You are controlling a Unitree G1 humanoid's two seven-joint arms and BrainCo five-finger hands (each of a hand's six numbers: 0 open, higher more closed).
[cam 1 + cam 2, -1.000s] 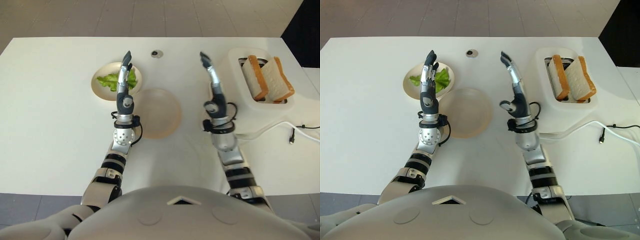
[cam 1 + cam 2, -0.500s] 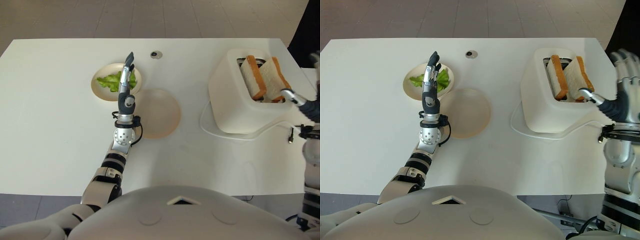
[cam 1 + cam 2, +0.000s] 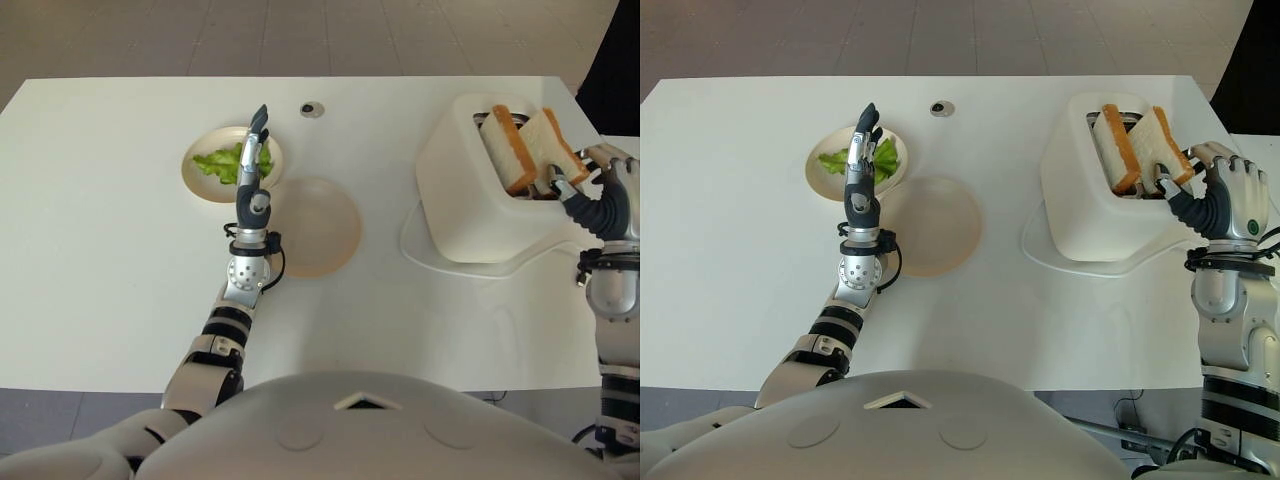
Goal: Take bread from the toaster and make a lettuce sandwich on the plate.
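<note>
R hand (image 3: 1222, 198) curled round outer bread slice (image 3: 1158, 145) in toaster (image 3: 1080, 210), seemingly gripping. L hand (image 3: 248, 175) flat open, holding nothing; lettuce bowl (image 3: 196, 180) beyond it, plate (image 3: 320, 228) to its right.

Bare table (image 3: 120, 280) lies left of and in front of the bowl (image 3: 198, 188), and between the plate (image 3: 325, 240) and the toaster (image 3: 460, 205). The left hand (image 3: 250, 178) stands upright with fingers straight over the bowl's right rim, obstructing access from the plate side. A cable (image 3: 403, 238) loops along the toaster's front base. The right hand (image 3: 1222, 195), fingers around the right slice (image 3: 1160, 145), occupies the toaster's right side. The left slice (image 3: 1118, 150) stands just beside it.
</note>
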